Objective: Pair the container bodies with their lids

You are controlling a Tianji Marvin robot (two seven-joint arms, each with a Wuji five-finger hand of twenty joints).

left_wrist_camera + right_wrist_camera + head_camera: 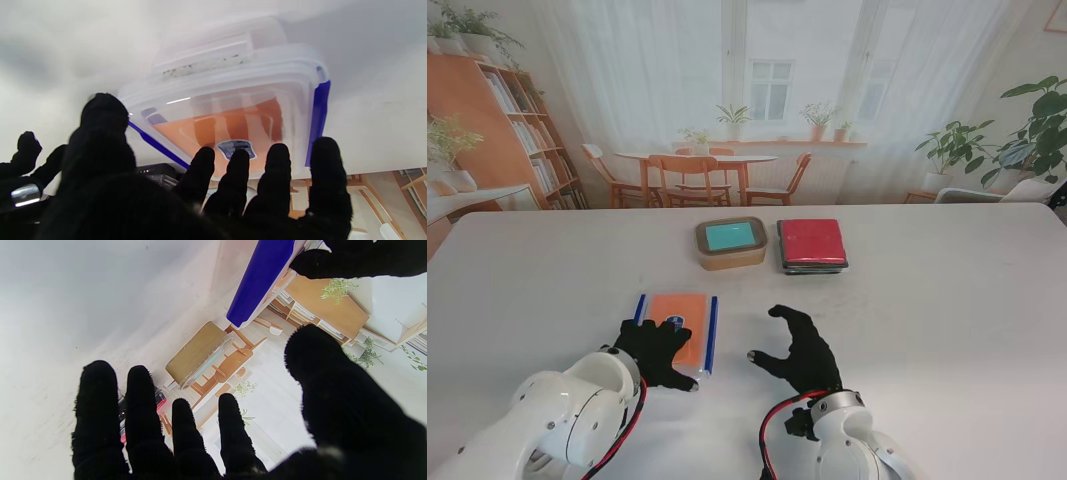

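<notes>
A clear container with an orange lid and blue side clips [678,326] lies on the white table [947,330] near me, left of centre. My left hand [659,350], in a black glove, lies spread over its near end with the fingertips on the lid. The left wrist view shows the same container [233,110] just beyond the straight, parted fingers [277,173]. My right hand [798,350] hovers open above the table to the container's right, thumb pointing toward it. Farther away stand a tan container with a teal lid [730,242] and a dark container with a red lid [812,245].
The right wrist view catches one blue clip [260,276], the tan container [196,353] and a sliver of the red lid [160,404] past the fingers. Beyond the table's far edge are a dining set, a bookshelf and potted plants.
</notes>
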